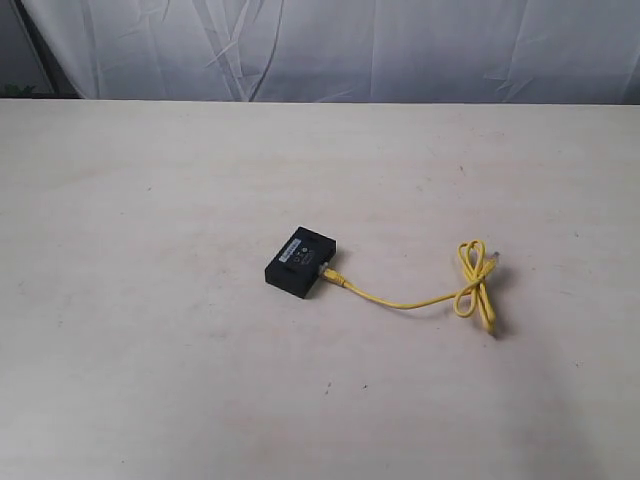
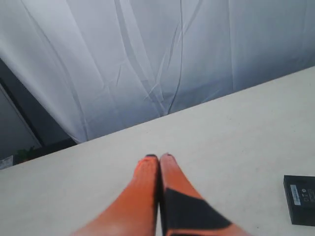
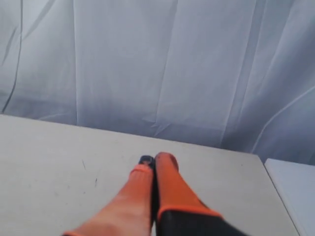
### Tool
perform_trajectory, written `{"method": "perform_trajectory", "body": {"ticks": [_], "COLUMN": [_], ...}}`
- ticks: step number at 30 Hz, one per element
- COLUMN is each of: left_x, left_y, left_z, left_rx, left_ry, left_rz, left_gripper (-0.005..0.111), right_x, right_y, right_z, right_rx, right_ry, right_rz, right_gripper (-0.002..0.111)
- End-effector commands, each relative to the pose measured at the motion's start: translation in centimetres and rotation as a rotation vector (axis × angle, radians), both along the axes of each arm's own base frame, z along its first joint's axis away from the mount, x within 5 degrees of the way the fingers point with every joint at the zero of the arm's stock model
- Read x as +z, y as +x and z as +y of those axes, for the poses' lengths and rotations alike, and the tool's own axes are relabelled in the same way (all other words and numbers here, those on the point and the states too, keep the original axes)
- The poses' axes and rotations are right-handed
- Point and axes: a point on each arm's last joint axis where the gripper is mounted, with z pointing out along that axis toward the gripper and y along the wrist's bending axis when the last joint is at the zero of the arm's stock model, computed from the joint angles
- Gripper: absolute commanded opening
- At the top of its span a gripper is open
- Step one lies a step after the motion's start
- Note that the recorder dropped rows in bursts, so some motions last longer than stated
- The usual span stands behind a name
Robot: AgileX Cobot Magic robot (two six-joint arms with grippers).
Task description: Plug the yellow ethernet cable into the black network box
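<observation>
Table [image 1: 150,300]: pale, matte, lightly scuffed, fills most of the exterior view. A white creased cloth [image 1: 400,50] hangs along its 12 o'clock edge.

Left gripper [image 2: 159,157]: orange fingers with a black patch on one. The jaws are closed tip to tip with nothing between them, held above bare table. The black box [image 2: 300,199] shows in this wrist view too, lying flat and well apart from the fingertips.

Right gripper [image 3: 153,158]: orange fingers, jaws closed and pressed together, gripping nothing. Below it lie table and cloth only.

Yellow cable [image 1: 400,301]: lies on the table at 3 to 4 o'clock from the box. One stretch runs loose in a shallow sag from the box toward 3 o'clock. The rest is gathered in a small tied bundle [image 1: 475,285] of loops, long axis roughly 12 to 6 o'clock, near the box but not touching it.

Black box [image 1: 301,260]: small and flat, close to the middle of the exterior view, turned at a slant. A white label strip [image 1: 290,248] sits on its top toward 10 o'clock.

Cable end [image 1: 330,273]: meets the side of the box that faces 4 o'clock, touching it and apparently seated in it. How deep it sits cannot be told.
</observation>
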Motion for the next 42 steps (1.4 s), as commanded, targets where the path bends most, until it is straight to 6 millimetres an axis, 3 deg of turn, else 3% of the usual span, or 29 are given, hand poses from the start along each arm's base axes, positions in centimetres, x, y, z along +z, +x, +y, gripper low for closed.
{"method": "perform_trajectory", "body": {"ticks": [1, 5, 11, 17, 21, 25, 42], "left_x": [-0.9, -1.9, -2.4, -3.2, -3.0, -3.1, -3.0], "left_y": [-1.8, -3.6, -5.9, -7.6, -8.4, -8.7, -8.7], "left_z": [0.4, 0.8, 1.1, 1.5, 1.7, 1.7, 1.7], "left_rx": [0.016, 0.026, 0.024, 0.03, 0.032, 0.031, 0.032], "left_ry": [-0.048, -0.082, -0.117, -0.159, -0.195, -0.198, -0.192], "left_rz": [-0.093, -0.181, -0.278, -0.381, -0.445, -0.459, -0.462], "left_gripper": [0.0, 0.0, 0.0, 0.0, 0.0, 0.0, 0.0], "right_x": [-0.8, -1.6, -1.1, -2.7, -2.6, -2.7, -3.0], "right_y": [-1.7, -2.9, -5.1, -6.4, -7.6, -8.5, -8.5], "right_z": [-0.1, -0.1, 0.0, 0.0, 0.0, 0.0, 0.0], "right_rx": [-0.007, -0.008, -0.007, -0.009, -0.009, -0.008, -0.006], "right_ry": [0.01, 0.009, 0.009, 0.009, 0.011, 0.011, 0.013], "right_rz": [-0.11, -0.18, -0.243, -0.329, -0.396, -0.402, -0.372], "right_gripper": [0.0, 0.0, 0.0, 0.0, 0.0, 0.0, 0.0]}}
